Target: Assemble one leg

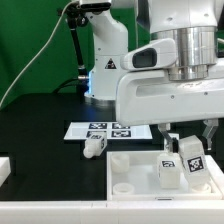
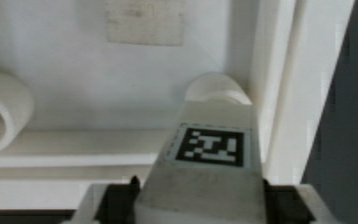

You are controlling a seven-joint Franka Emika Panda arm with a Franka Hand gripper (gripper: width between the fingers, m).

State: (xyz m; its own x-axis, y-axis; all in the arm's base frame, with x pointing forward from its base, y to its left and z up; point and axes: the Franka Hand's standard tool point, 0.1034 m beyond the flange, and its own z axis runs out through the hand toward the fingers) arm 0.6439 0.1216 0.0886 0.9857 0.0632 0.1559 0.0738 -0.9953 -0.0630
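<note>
Nearest to me lies the white slab (image 1: 140, 182), a square part with a raised rim, resting on the black tabletop (image 1: 40, 125). A round white boss (image 1: 122, 186) stands inside it towards the exterior view's left.

Just over the slab's other side hangs the tool (image 1: 185, 150), its two fingers clamped on the leg (image 1: 172, 172), a chunky white post with a black-and-white tag on its side. The wrist view shows the grip plainly: the tool (image 2: 202, 200) has a dark finger (image 2: 114, 203) pressed to each flank of the leg (image 2: 206, 115), whose narrower end points into the slab (image 2: 123, 90) close beside the rim. Whether that end touches the slab floor I cannot tell.

Further back, a second leg (image 1: 93, 147) lies loose on its side on the tabletop, just in front of the marker board (image 1: 110, 129). Behind that rises the arm's white base (image 1: 102, 60) against a green backdrop (image 1: 30, 40).
</note>
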